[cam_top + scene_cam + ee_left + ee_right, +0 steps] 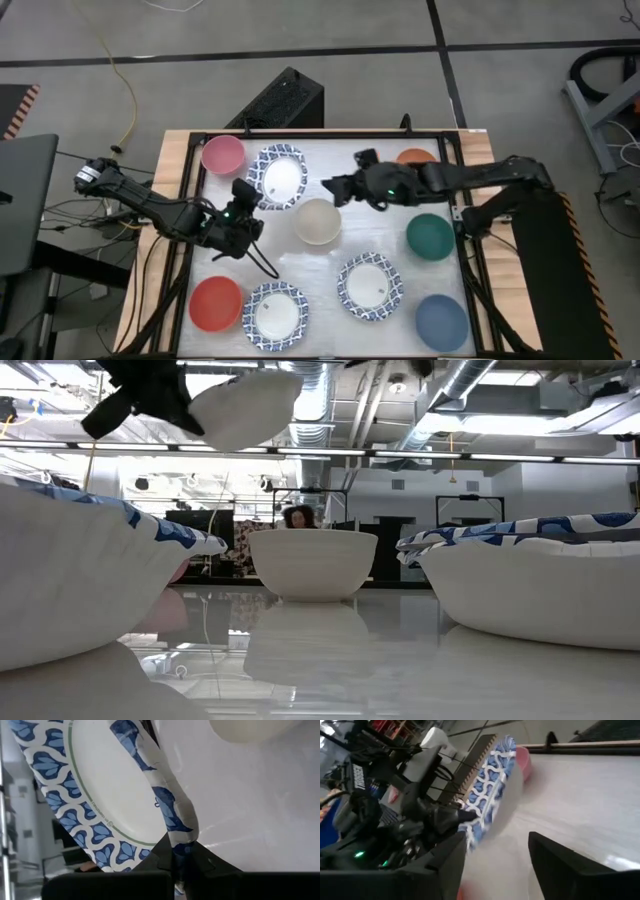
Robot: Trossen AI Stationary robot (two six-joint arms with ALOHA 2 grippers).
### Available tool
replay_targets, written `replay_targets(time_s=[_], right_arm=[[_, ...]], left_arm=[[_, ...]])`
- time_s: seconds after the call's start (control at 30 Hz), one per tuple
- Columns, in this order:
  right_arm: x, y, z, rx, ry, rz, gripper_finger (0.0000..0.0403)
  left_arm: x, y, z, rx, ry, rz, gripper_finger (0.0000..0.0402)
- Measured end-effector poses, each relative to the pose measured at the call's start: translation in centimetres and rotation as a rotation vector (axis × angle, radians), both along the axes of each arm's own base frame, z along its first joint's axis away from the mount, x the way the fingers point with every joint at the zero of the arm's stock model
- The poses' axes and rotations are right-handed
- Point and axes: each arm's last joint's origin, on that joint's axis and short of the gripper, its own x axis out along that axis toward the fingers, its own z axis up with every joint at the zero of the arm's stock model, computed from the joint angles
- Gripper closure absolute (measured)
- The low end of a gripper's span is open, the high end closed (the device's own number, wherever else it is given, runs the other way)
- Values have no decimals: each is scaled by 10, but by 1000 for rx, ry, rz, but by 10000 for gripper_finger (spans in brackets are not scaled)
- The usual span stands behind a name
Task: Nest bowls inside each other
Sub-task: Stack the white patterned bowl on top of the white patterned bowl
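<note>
My left gripper (244,194) is shut on a white bowl with a blue patterned rim (280,178), held up in the air over the far left of the table; the low view shows this bowl's pale underside (245,405) high up. My right gripper (330,187) hangs open and empty above the table's middle, just past the cream bowl (317,221), which rests on its base. Its wrist view looks across at the held bowl (492,780) and the pink bowl (522,760). My left gripper pinches the patterned bowl's rim (176,827) between its two fingers, at the edge facing the table's near left. The fingers come slanting from the table's left. The bowl is lifted clear and tilted, and its rim is buckled beside the fingers.
Resting on the table are a pink bowl (222,154), an orange one (415,157) partly under my right arm, teal (430,237), blue (441,322), red (215,303), and two more patterned bowls (275,315) (368,285). A dark frame (190,200) borders the white surface.
</note>
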Motion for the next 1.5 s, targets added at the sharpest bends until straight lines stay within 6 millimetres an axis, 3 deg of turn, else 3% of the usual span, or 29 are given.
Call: replay_targets(time_s=[0.23,0.53,0.7,0.9,1.0,1.23,1.5], right_arm=[[32,-25,-15,25,-46,60,157],[30,-28,-20,62,0,73,170],[28,-28,-25,89,51,53,229],[27,-28,-23,92,34,12,353],[27,-28,-23,86,40,14,390],[24,-26,-33,96,131,-1,395],[12,-15,-49,115,323,-30,397]], left_arm=[[6,-3,5,43,-6,-48,401],[8,-3,7,88,29,-81,401],[8,-3,7,108,49,-94,401],[9,-5,7,76,46,-128,394],[12,-8,9,46,27,-177,380],[16,-19,21,39,-95,-225,328],[2,-26,39,-45,-290,-175,252]])
